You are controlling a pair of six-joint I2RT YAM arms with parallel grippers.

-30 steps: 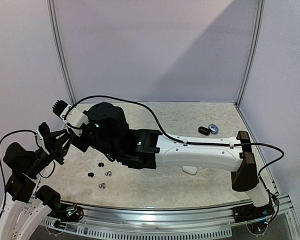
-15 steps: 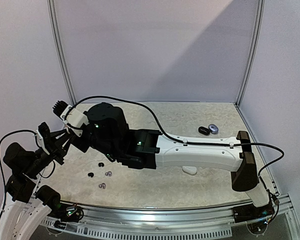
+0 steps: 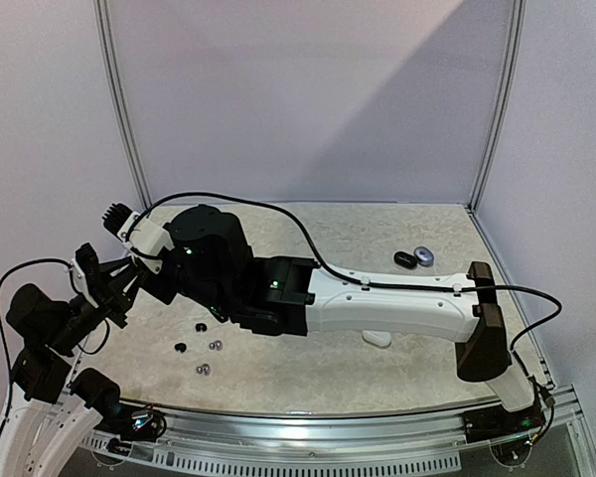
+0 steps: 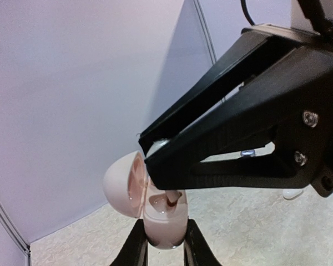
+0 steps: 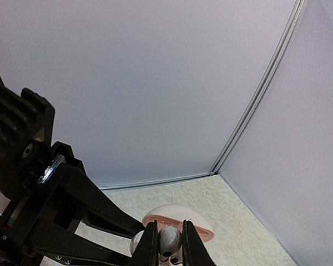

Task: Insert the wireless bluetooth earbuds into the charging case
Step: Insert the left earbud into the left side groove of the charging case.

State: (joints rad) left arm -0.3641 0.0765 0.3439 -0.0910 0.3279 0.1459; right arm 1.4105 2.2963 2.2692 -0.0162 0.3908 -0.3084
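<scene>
My left gripper (image 4: 165, 228) is shut on the body of a pale pink charging case (image 4: 165, 217), held up off the table with its lid (image 4: 121, 185) swung open to the left. My right gripper (image 5: 169, 244) is shut on a grey earbud (image 5: 170, 238) directly over the open case (image 5: 184, 217). In the left wrist view the right gripper's black fingers (image 4: 233, 127) reach in from the right, and the bud's stem (image 4: 171, 198) dips into the case's well. From the top view both grippers meet at the far left, left (image 3: 104, 293) and right (image 3: 139, 273); the case is hidden there.
Several loose earbuds lie on the table near the left: two black (image 3: 201, 326) (image 3: 181, 347) and two grey (image 3: 217, 345) (image 3: 204, 369). A white case (image 3: 377, 338) lies under the right forearm. A black case (image 3: 404, 259) and a lavender case (image 3: 424, 255) sit at the back right.
The right arm has edged slightly to the left. Both grips are unchanged.
</scene>
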